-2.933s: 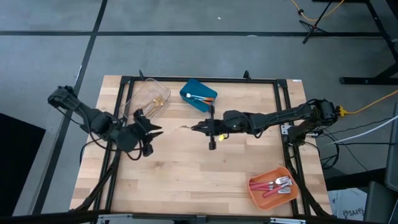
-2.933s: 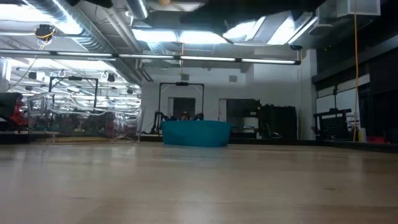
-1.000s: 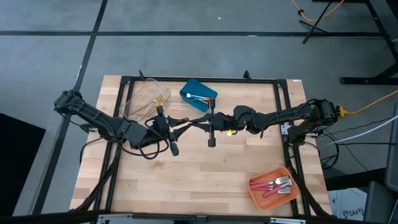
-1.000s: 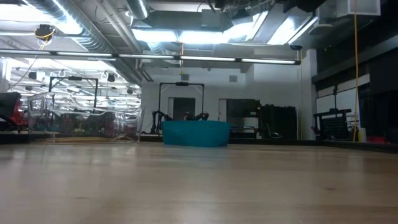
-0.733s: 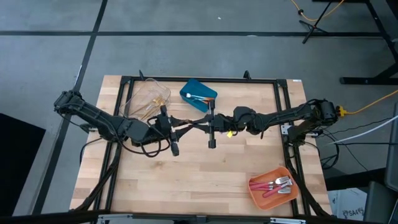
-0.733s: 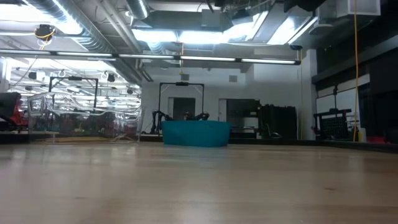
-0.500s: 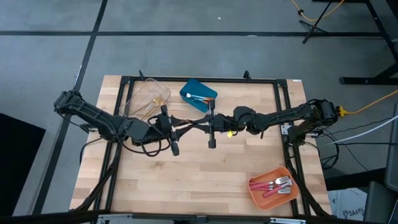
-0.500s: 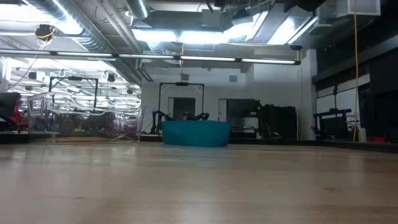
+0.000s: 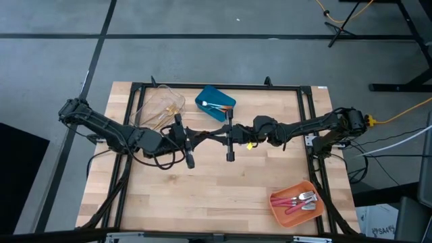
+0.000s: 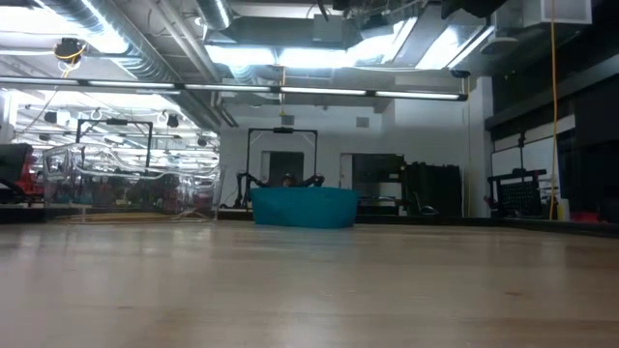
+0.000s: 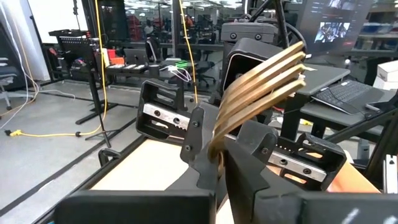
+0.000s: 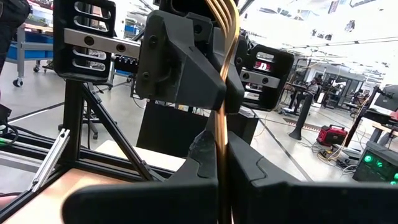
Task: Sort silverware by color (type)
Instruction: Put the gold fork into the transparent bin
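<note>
Two grippers, left (image 11: 219, 163) and right (image 12: 219, 163), meet above mid-table; we see both pinching one gold fork (image 11: 261, 84) between them. No writing reads legibly.

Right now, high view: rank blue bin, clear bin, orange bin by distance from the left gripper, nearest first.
From the left gripper, shut on the gold fork mid-table:
1. Blue bin: just behind it, at the far edge.
2. Clear bin: far-left corner, slightly farther than the blue one.
3. Orange bin: near-right corner, clearly the farthest.
</note>
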`<state>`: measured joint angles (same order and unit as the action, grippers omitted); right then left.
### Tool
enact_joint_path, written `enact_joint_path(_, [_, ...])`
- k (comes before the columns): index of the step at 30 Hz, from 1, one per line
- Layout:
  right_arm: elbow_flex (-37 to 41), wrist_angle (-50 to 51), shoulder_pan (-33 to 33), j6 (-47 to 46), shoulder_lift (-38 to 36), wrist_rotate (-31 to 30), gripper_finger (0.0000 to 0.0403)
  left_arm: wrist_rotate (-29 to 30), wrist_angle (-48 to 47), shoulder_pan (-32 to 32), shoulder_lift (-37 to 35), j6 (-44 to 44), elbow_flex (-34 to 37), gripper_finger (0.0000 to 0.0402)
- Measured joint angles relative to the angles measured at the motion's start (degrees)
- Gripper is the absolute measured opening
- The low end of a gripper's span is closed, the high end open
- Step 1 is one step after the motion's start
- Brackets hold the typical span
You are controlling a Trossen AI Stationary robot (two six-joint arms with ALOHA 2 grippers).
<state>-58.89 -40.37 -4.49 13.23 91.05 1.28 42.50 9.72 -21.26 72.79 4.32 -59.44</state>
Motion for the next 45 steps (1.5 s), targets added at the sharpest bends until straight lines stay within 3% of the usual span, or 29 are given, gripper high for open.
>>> enact_joint_path(17, [0.0, 1.2, 0.0, -0.1, 0.0, -0.2, 0.0041, 0.0, -0.1, 0.0, 0.0, 0.0, 0.0, 0.0002])
enact_joint_path(28, [0.0, 7.3, 0.0, -0.1, -0.8, -4.0, 0.0122, 0.0, -1.0, 0.0, 0.0, 0.0, 0.0, 0.0002])
enact_joint_path(45, [0.0, 52.3, 0.1, 0.7, -18.8, -14.4, 0.0133, 0.2, -1.8, 3.0, 0.0, 1.4, 0.0, 0.0002])
